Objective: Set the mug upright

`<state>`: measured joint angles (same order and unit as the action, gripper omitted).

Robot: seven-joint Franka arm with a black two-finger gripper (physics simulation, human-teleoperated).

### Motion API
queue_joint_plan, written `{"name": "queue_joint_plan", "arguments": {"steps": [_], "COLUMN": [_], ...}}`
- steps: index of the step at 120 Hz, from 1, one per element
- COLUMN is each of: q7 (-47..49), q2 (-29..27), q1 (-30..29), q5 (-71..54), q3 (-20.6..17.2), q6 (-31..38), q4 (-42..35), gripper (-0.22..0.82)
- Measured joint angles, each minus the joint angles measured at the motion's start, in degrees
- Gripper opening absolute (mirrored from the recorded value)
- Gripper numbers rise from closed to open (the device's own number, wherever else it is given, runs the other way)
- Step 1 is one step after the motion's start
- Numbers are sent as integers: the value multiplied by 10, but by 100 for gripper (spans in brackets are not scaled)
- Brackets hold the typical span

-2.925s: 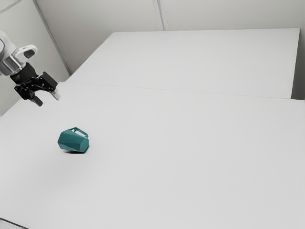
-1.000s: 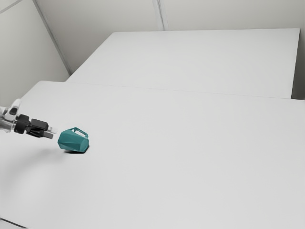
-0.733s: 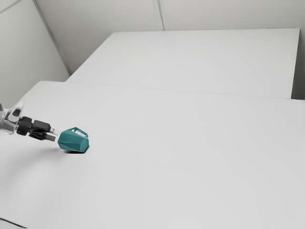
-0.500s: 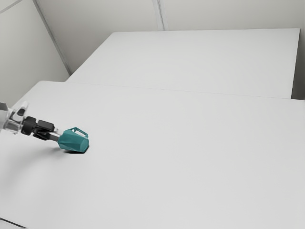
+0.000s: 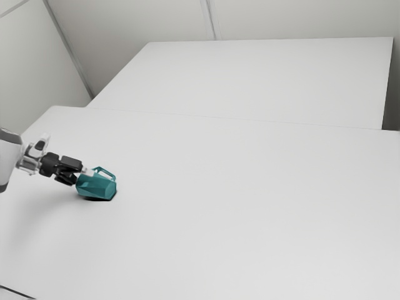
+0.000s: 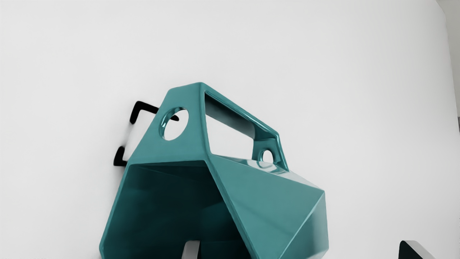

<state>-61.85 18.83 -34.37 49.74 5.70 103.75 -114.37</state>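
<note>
Your mug (image 5: 97, 186) lay on its side on the white table (image 5: 219, 187), toward the exterior view's left, so it was tipped over rather than upright. Its mouth (image 6: 161, 201) faced your arm (image 5: 9, 156), and its closed base (image 5: 110, 189) pointed toward the exterior view's right. The handle (image 6: 244, 115) stood along the top of the mug as it lay, an angular loop with a round hole near each end.

Your gripper (image 5: 86, 177) was low over the table, right at the mouth end of the mug, reaching in from the exterior view's left with a slight downward slope. The fingers (image 6: 191, 250) were open and spread wide. In the wrist view, one fingertip showed against the dark hollow of the mouth, while the other stood outside the mug, beyond its faceted side wall (image 6: 269, 187) and apart from it. That put the wall between them, with no grip on it from both sides. You couldn't tell from there how deep the first fingertip sat, or whether it touched the inside.

Black angular marks (image 6: 143, 106) showed on the table beside the handle in the wrist view, and a dark shadow (image 5: 97, 199) ran under the mug in the exterior view.
</note>
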Motion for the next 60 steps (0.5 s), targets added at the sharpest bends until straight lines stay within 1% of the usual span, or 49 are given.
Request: {"name": "queue_joint_plan", "arguments": {"steps": [8, 16, 49, 60], "q7": [6, 11, 27, 31], "q2": [0, 0, 0, 0], "q1": [0, 0, 0, 0], "q5": [0, 0, 0, -1], "q3": [-1, -2, -3, -5], "q6": [0, 1, 4, 6], "q4": [0, 0, 0, 0], "gripper": [54, 47, 10, 2]}}
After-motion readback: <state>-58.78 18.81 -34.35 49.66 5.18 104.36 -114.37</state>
